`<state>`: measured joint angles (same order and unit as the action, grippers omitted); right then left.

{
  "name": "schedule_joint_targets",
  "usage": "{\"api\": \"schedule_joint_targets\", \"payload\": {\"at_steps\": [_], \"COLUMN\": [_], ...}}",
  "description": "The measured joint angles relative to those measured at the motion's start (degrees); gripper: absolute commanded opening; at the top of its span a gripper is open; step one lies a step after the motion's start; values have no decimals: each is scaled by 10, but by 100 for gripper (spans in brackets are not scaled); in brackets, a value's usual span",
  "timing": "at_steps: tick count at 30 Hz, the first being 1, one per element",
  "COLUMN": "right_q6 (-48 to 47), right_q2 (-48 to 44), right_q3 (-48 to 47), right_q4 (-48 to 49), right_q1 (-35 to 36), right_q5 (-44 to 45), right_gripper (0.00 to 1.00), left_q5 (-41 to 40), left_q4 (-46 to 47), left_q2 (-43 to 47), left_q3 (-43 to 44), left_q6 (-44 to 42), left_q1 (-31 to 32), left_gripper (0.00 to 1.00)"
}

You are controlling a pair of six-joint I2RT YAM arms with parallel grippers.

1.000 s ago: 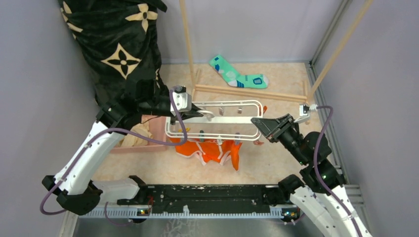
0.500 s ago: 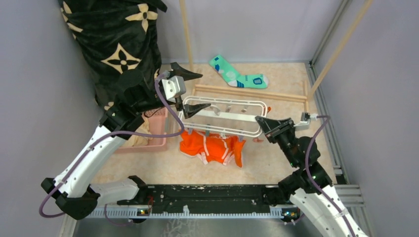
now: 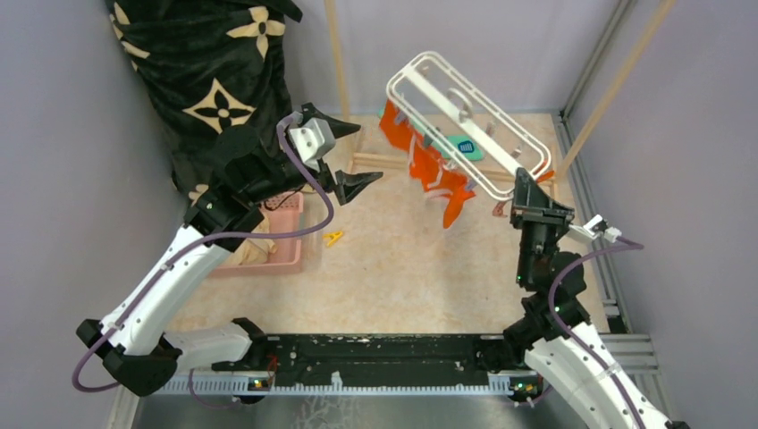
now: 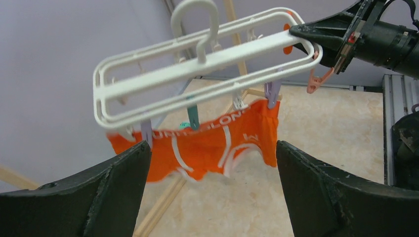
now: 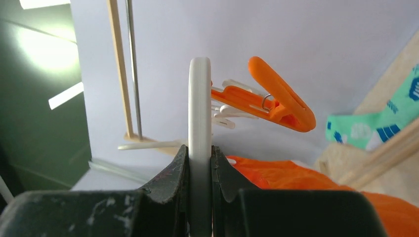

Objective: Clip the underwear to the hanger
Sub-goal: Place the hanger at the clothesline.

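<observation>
**A:** Where's the underwear [image 4: 207,143] now?

**B:** Upper right of the top view, hanging under the hanger [image 4: 232,54], well off the surface [image 3: 402,277]. In the left wrist view the waistband is caught by a lilac pin [image 4: 272,94] at the right end, a teal one [image 4: 193,117] near the middle and another lilac [image 4: 146,133] on the left.

**A:** So the clipping looks done?

**B:** I'd judge so. What's in hand is carrying the loaded frame.

**A:** Who has it?

**B:** The right pincer [image 5: 200,153], pressed onto the rim at one short end. The left pincer [image 3: 349,154] is spread wide, holds nothing and sits apart from the frame, at centre left.

**A:** An end grip on a long frame. Risky?

**B:** It's a long lever, and the frame is tilted. Move slowly and turn the wrist gently, so the cloth doesn't swing and tug at the pins. Bring the frame level before setting it anywhere.

**A:** And the left arm?

**B:** It should hold clear of the cloth, or take the hook [image 4: 195,19] if the frame sags.

**A:** Anything else?

**B:** A yellow pin [image 3: 333,238] lies loose on the surface, centre left. It's not needed.
</observation>
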<state>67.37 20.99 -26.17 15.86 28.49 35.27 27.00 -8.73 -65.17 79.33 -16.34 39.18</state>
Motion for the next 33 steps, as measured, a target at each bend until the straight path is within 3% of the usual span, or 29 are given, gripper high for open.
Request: {"api": "schedule_joint_targets", "payload": {"at_steps": [10,23,33], "right_q6": [-14,-64,-77], "right_q2": [188,439,475], "right_q3": [-14,-146,-171], "right_q4": [290,592,631], "right_q1": [0,0,0], "right_q5": [142,181,213], "right_gripper": [0,0,0], "left_q5": [-24,-74,-82], "left_q4": [-2,15,26], "left_q2": [-19,-9,-5], "left_q3": [-5,-83,-94], "left_q6": [44,100,111], "left_q1": [0,0,0], "left_gripper": [100,100,100]}}
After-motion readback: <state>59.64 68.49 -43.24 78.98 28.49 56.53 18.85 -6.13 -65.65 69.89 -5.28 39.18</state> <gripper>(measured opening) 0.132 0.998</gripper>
